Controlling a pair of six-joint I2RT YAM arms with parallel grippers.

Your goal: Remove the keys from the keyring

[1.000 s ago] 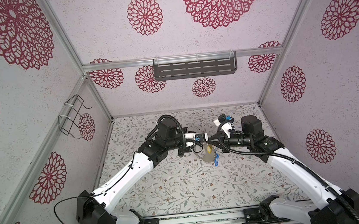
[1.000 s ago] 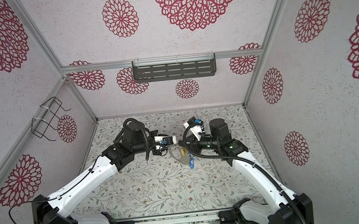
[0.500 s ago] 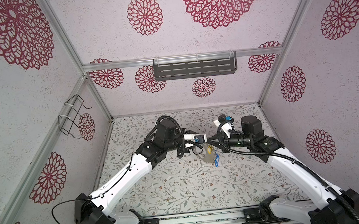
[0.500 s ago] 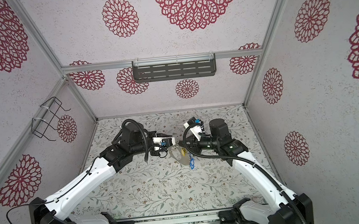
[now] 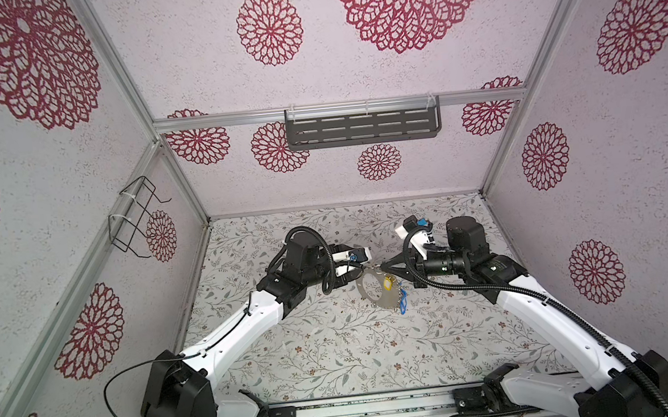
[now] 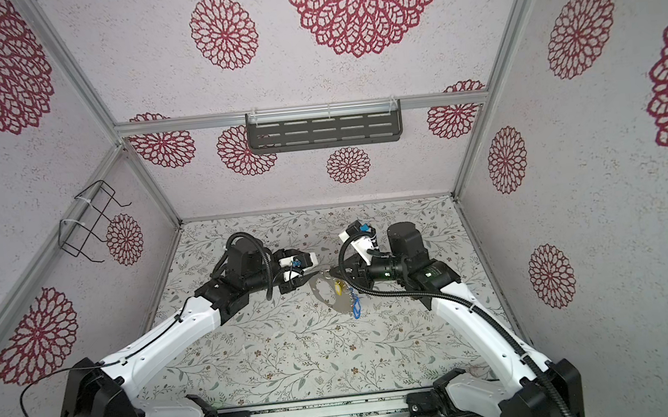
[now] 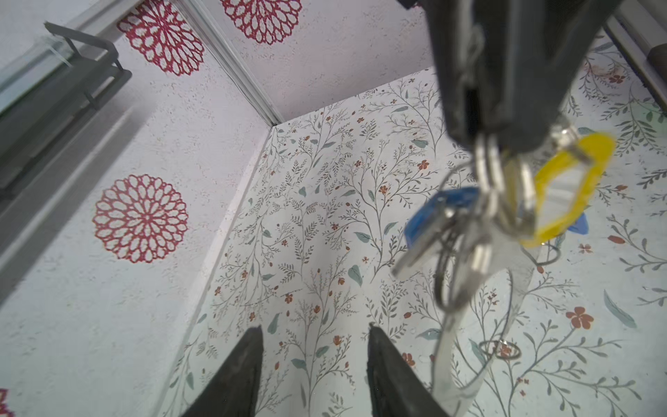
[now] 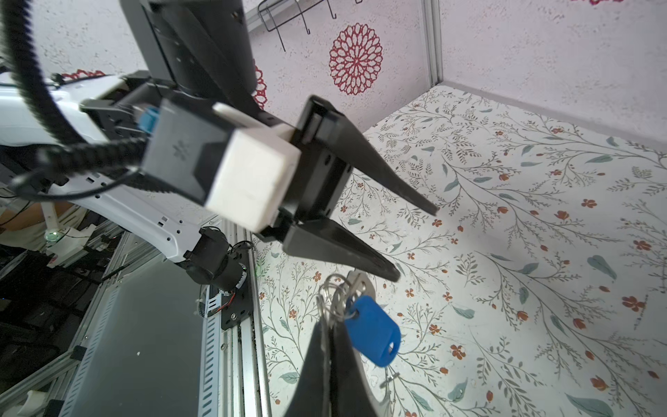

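Just below and right of the middle in both top views, the keys (image 5: 389,282), one yellow tag and one blue, are seen hanging from the keyring (image 5: 379,303), which is clamped by its upper edge in the closed right gripper (image 8: 330,325). Just beyond, the left gripper (image 7: 314,361) has been opened over the last second, its jaws now apart and empty. The tags are left on the keyring, so a fresh grasp is judged necessary.
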